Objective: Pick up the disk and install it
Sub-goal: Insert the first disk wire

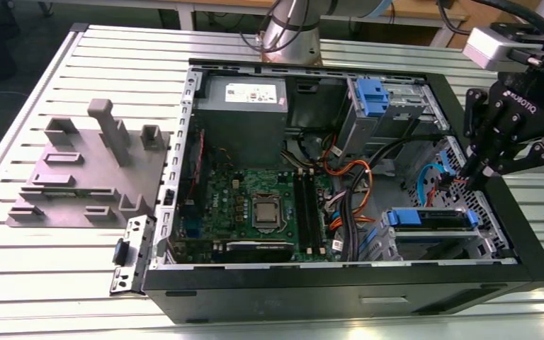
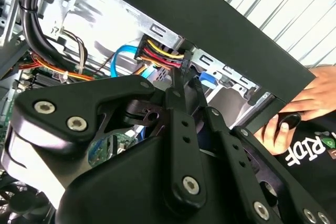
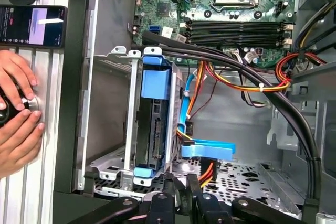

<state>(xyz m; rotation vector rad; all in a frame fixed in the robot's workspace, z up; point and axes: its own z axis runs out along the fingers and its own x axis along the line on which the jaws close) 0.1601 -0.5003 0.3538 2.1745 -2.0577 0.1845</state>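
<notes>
The disk (image 3: 154,129) sits on edge in its blue carrier inside the drive cage (image 3: 105,166) of the open computer case (image 1: 348,287), its long axis running away from the gripper (image 3: 181,182). The gripper hangs just off the disk's near end, beside the cable bundle (image 3: 202,153), its 2 fingers pressed nearly together and holding the end of a power cable. The arm reaches down over the case wall at the exterior view's right.

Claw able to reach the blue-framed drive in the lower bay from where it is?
Probably yes. The claw hangs just above the metal bay, and the dark drive in its blue plastic carrier lies open from above; coloured cables run beside it, not over it.
</notes>
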